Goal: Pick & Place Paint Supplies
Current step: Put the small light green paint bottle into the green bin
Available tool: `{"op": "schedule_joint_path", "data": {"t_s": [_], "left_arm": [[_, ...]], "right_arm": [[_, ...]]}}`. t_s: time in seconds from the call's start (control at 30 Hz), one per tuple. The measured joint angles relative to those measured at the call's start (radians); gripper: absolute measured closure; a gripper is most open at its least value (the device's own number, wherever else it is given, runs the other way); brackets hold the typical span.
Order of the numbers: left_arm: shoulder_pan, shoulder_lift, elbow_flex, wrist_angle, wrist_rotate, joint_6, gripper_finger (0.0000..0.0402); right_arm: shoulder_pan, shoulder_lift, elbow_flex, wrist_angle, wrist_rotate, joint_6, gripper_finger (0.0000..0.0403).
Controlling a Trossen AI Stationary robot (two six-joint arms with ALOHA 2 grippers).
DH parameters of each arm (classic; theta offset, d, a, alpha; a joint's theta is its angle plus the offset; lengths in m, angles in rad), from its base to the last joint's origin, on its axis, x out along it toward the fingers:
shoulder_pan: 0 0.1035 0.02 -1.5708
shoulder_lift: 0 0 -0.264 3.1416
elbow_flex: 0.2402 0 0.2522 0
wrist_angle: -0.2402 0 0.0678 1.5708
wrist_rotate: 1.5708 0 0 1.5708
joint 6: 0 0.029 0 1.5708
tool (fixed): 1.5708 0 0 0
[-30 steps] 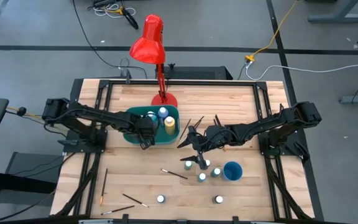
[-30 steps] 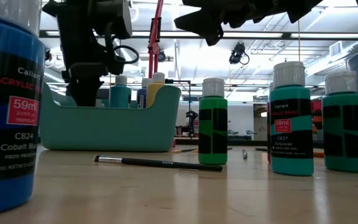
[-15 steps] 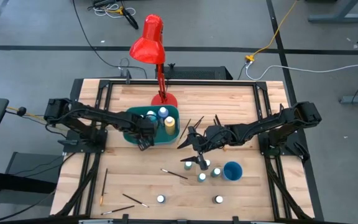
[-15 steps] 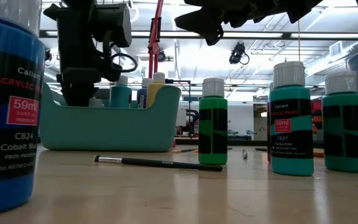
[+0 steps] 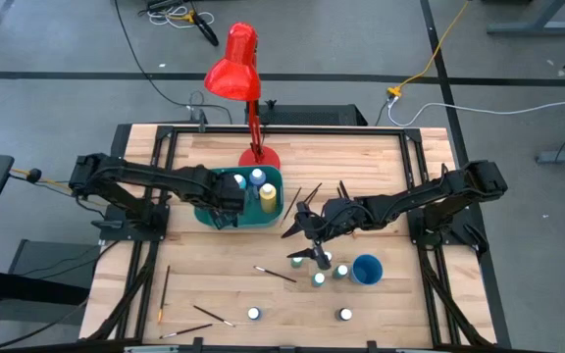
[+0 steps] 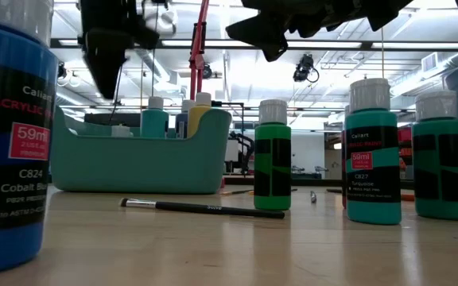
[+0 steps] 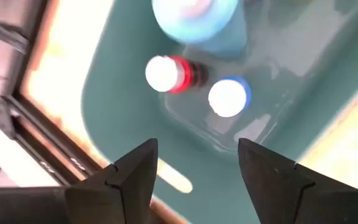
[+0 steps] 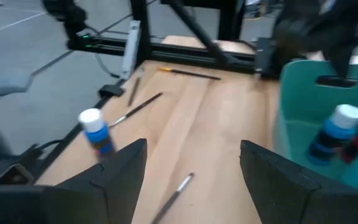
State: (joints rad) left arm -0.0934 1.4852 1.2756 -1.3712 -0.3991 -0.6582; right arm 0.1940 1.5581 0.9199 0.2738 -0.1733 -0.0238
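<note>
Paint bottles are split between the teal bin (image 5: pixel 240 218) and the open table (image 5: pixel 361 162). Inside the bin stand a blue bottle (image 5: pixel 257 178), a yellow bottle (image 5: pixel 268 195) and a white-capped one (image 5: pixel 238 182) beside them; the left wrist view also shows a red-and-black bottle (image 7: pixel 169 73) standing next to a small blue one (image 7: pixel 227 98) on the bin floor.

On the table, three teal and green bottles (image 5: pixel 319 278) cluster just beside the round blue cup (image 5: pixel 367 269). Two more bottles (image 5: pixel 253 314) stand near the front edge, well apart from each other. Thin dark paintbrushes (image 5: pixel 275 275) lie scattered: one between the bin and the front bottles, others toward the front left corner and beside the bin's right end.

The left gripper (image 5: pixel 226 208) hangs over the left part of the bin, its fingers (image 7: pixel 129 177) spread apart and holding nothing. The right gripper (image 5: pixel 307 250) hovers above the bottle cluster near the cup, fingers (image 8: pixel 120 174) wide apart and empty.

A red desk lamp (image 5: pixel 235 69) stands behind the bin.
</note>
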Motion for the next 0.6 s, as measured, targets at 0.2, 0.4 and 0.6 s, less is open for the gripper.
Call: {"op": "schedule_joint_path", "data": {"t_s": [0.2,0.4,0.6], "left_arm": [[-0.138,-0.019,0.117,0.007,-0.148,0.018,0.0172],[-0.299,-0.105,0.053,0.164,-0.226,0.056,0.0178],[-0.416,-0.246,-0.14,0.46,-0.244,0.014,0.0184]], "right_arm": [[0.0,-0.002,0.0,-0.011,-0.029,0.046,0.014],[0.009,-0.09,0.0,-0.129,-0.012,0.081,0.014],[0.068,-0.198,0.0,-0.317,0.239,0.095,0.014]]}}
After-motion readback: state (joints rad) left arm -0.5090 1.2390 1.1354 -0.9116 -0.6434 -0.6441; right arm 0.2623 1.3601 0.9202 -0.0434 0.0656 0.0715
